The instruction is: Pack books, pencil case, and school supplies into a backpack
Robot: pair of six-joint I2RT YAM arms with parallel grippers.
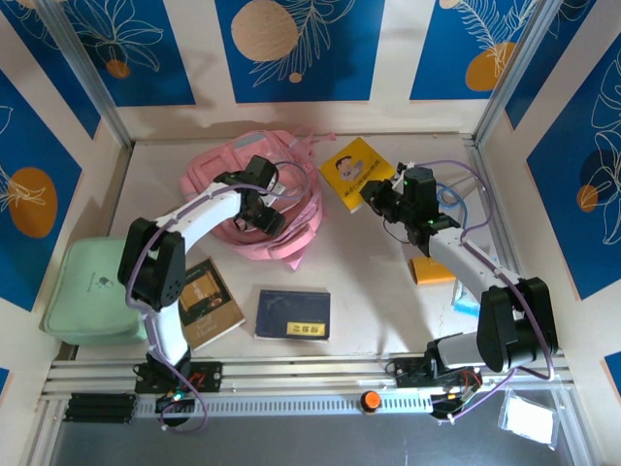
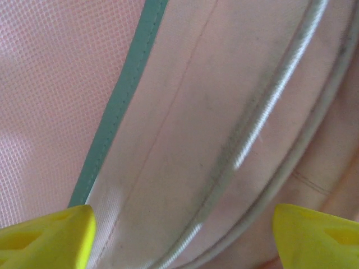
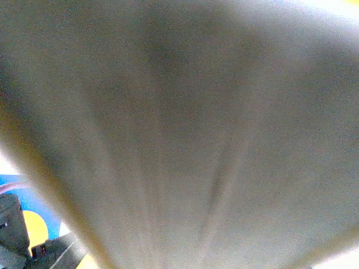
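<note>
The pink backpack lies slumped at the upper centre-left of the worktop, and the left hand is down on its near side. In the left wrist view the two yellow fingers stand far apart at the bottom corners, with the backpack's pale panel, grey-green trim and piped seam running between them. So this hand is spread wide around a fold of fabric and grips nothing yet; it seems placed there to catch the rim and hold the bag's mouth up. The right hand sits at the lower right corner of the yellow book, just right of the backpack. Its jaws are nearly together, and it looks clamped on that thin cover. The blurred pale surface right against the lens in the right wrist view fits a book held by its edge, ready to slide in. A brown book and a navy book wait flat at the lower centre, near the arm bases, within reach for later.
</note>
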